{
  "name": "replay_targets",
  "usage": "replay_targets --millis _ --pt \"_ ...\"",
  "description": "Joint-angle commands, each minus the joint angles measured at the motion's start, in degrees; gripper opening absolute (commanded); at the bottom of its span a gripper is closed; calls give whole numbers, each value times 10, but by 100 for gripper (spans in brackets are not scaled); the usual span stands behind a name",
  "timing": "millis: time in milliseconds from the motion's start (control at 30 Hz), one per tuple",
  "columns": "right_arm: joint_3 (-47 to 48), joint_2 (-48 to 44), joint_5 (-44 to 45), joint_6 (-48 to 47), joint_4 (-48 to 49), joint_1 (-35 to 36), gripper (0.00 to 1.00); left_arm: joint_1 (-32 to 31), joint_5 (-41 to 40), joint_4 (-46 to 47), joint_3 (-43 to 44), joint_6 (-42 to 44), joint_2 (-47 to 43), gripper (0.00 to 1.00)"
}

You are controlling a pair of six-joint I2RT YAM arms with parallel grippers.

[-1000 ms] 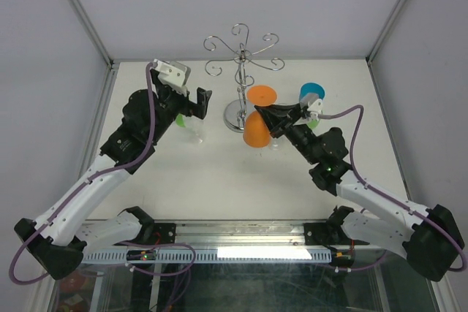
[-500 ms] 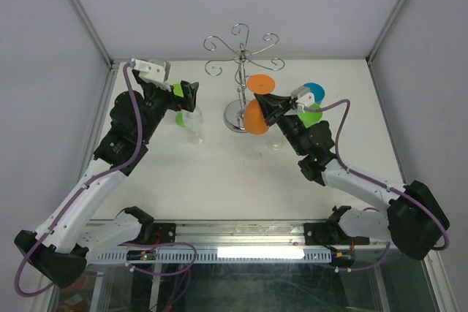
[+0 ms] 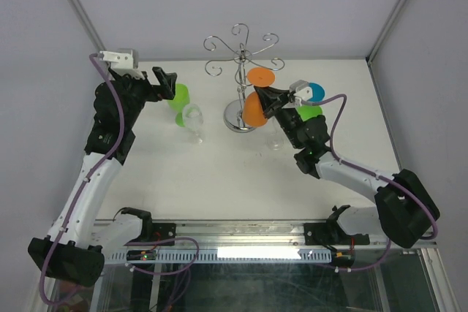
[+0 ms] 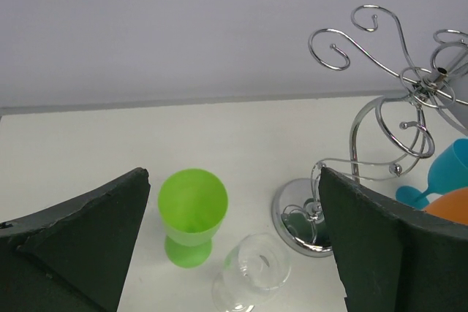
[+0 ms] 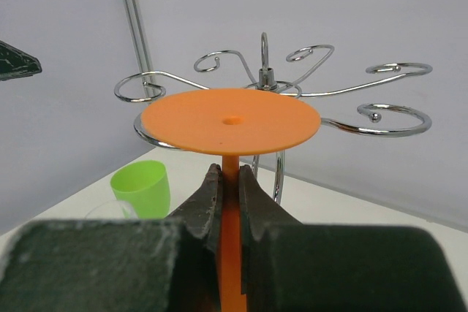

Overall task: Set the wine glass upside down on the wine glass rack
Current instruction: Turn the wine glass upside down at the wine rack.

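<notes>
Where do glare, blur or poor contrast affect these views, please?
Top external view: even, soft light with faint shadows; a bright strip glares at the near edge. Left wrist view: the clear glass nearly vanishes against the white table, and the wine glass rack base mirrors its surroundings. Right wrist view: the right gripper looks dark and soft, the orange wine glass foot crisp.

Upright green cup (image 4: 192, 210) just beside a clear glass (image 4: 254, 272) on the white table (image 4: 88, 144), blue glass (image 3: 316, 90) well apart
</notes>
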Motion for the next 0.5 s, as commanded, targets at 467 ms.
replay_targets --millis 467 --pt "67 64 -59 22 50 -9 0 39 53 51 -58 -29 -22 98"
